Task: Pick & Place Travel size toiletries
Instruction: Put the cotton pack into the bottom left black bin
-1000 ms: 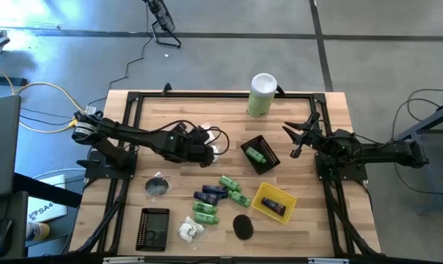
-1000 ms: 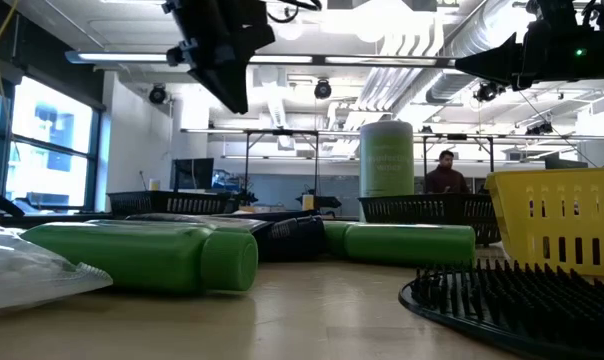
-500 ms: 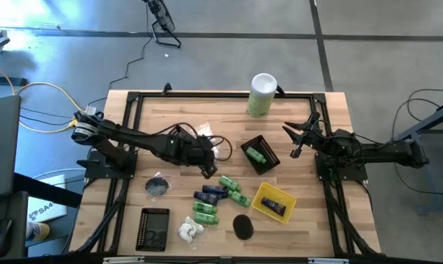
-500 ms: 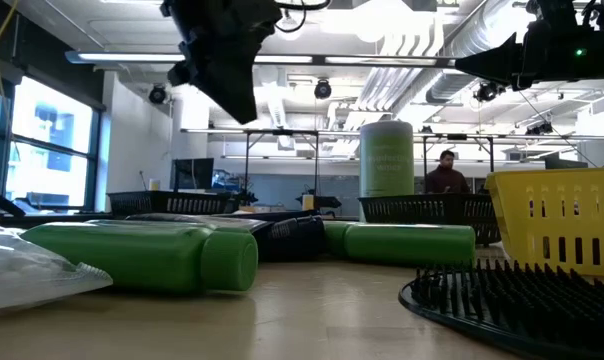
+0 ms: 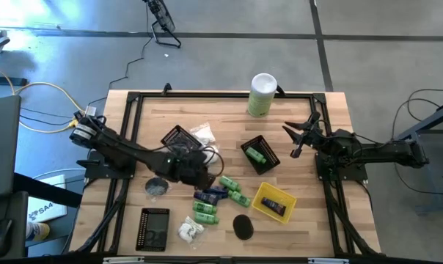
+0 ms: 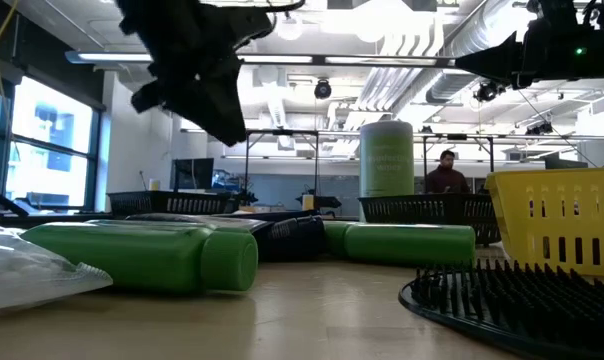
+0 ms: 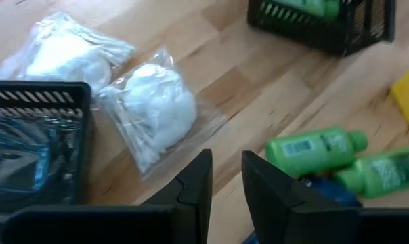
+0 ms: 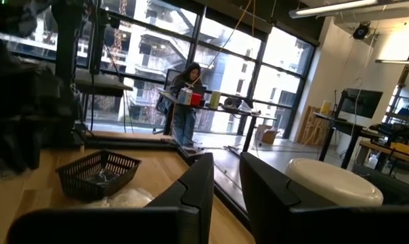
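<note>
Beyond table, low-view person (image 6: 446, 172)

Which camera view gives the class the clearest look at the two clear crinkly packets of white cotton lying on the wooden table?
The left wrist view: both clear crinkly packets of white cotton fill it, with contents visible. The high view shows them only as a small pale patch beside a black basket. The right wrist view shows a faint glimpse; the low view does not clearly show them.

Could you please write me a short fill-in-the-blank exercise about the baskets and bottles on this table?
1. The small black mesh basket near the right arm holds a ____ plastic bottle.
2. The dark navy tube lies in the ____ basket.
3. The tall white-and-green canister stands ____.

Missing words: green; yellow; upright
</note>
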Tool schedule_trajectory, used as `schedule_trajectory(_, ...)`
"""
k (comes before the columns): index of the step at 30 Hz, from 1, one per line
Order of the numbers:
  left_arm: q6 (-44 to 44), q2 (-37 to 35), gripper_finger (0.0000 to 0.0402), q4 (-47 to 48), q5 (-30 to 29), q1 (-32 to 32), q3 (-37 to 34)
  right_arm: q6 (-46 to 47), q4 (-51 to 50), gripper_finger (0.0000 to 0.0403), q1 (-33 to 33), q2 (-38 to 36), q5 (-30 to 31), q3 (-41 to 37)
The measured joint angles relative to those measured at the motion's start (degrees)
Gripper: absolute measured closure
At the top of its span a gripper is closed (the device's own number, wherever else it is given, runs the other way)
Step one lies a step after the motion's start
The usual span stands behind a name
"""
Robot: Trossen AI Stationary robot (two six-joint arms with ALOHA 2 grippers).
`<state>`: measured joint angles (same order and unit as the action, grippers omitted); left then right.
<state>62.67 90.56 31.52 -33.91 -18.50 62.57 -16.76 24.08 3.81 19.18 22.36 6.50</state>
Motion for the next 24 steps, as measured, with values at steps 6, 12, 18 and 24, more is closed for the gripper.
schedule_trajectory(6,1.6,0.0,0.0323,-8.8,-5.5,-1.6,-4.4,-0.4,0.5,0.0337,0.0,0.0,0.0,0.0)
schedule_trajectory(12,-5.5,0.5,0.0332,-11.2,-8.7,-1.3,-4.5,-1.1,0.6,0.0337,0.0,0.0,0.0,0.0)
schedule_trajectory(18,-9.9,1.6,0.0382,-12.3,-8.4,-1.8,-4.5,-1.1,0.4,0.0337,0.0,0.0,0.0,0.0)
schedule_trajectory(24,-12.3,4.5,0.0395,-13.2,-8.5,-1.8,-4.5,-1.1,-0.8,0.0337,0.0,0.0,-0.1,0.0)
